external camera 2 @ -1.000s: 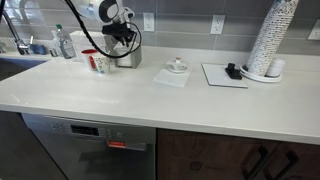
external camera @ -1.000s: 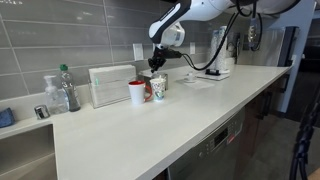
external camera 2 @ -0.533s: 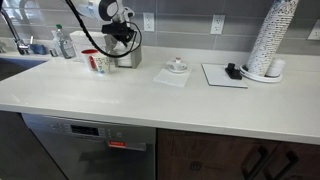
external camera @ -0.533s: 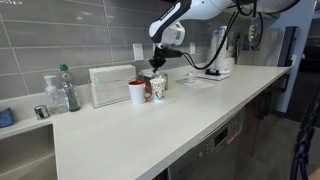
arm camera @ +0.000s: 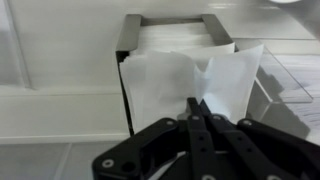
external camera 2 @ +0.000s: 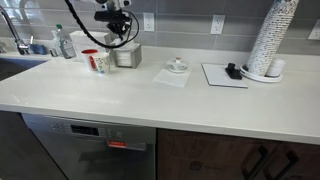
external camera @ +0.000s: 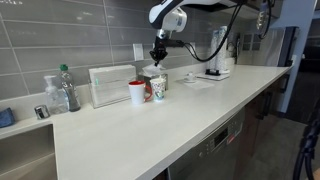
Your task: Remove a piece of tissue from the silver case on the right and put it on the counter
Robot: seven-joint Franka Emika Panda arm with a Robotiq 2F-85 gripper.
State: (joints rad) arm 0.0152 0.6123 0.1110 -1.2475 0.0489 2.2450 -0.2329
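In the wrist view my gripper (arm camera: 197,102) is shut on the top edge of a white tissue (arm camera: 190,72) that stands up out of the silver case (arm camera: 128,42). The case stands on the white counter (external camera: 190,115) against the tiled wall, behind two cups. In both exterior views the gripper (external camera: 158,55) (external camera 2: 118,30) hangs a little above the silver case (external camera 2: 127,56). The tissue is visible in those views.
A red cup (external camera: 137,92) and a patterned cup (external camera: 158,88) stand just in front of the case. A wide pale dispenser box (external camera: 110,85) and bottles (external camera: 67,88) stand further along. A cup on a saucer (external camera 2: 177,66), a tray (external camera 2: 225,75) and a stack of cups (external camera 2: 272,40) stand on the counter.
The gripper has risen from down at the silver case to a little above it. The arm's upper part has moved up with it. The cups have not moved.
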